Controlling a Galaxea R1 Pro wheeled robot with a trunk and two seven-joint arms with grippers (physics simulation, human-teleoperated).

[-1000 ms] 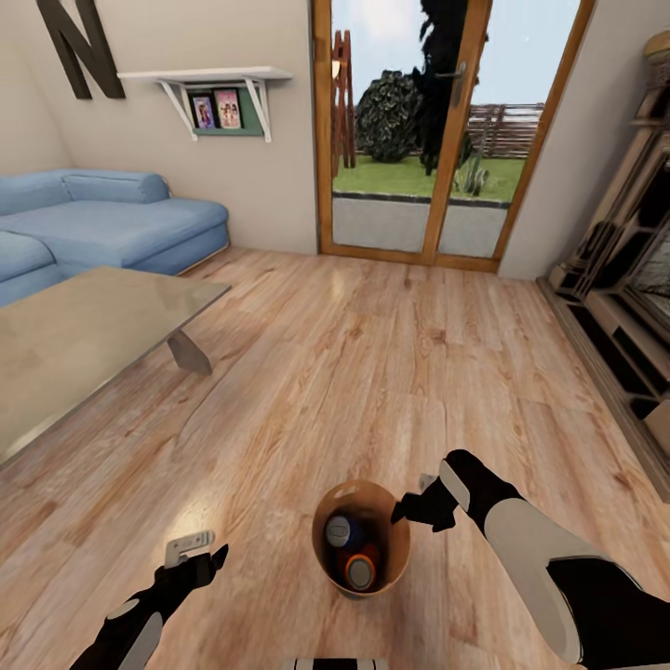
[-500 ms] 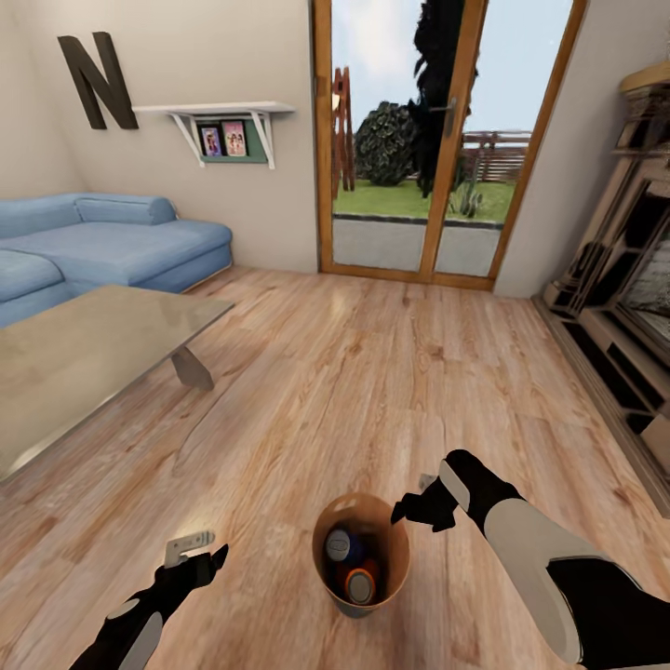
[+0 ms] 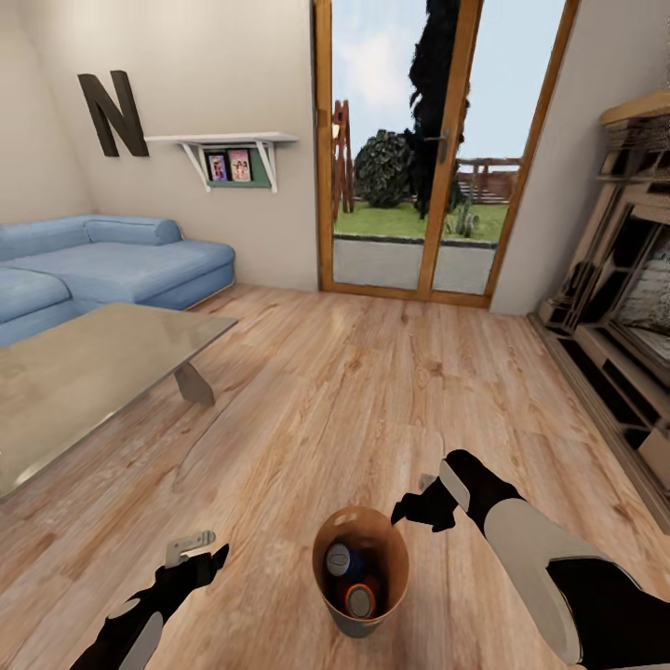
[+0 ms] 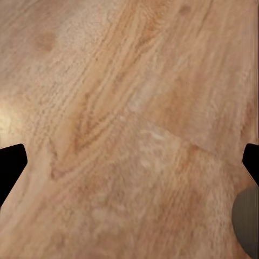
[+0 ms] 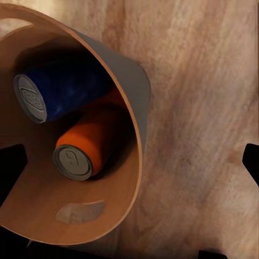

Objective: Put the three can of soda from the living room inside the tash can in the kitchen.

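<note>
Nearest us, the trash can (image 3: 361, 569) stands on the floor by our right end effector (image 3: 416, 507), which is open and not gripping its rim. Inside lie a blue soda can (image 3: 341, 559) and an orange soda can (image 3: 360, 596); our right wrist view adds a sliver of another orange one behind them, and no label is readable. Our left end effector (image 3: 199, 549) hovers over the wood floor (image 3: 372, 391), its fingers (image 4: 12, 164) spread wide and empty. Farther off stand the glass table (image 3: 84, 372), the blue sofa (image 3: 112, 270), then the wall letter N (image 3: 113, 113) and the glass door (image 3: 409, 149).
</note>
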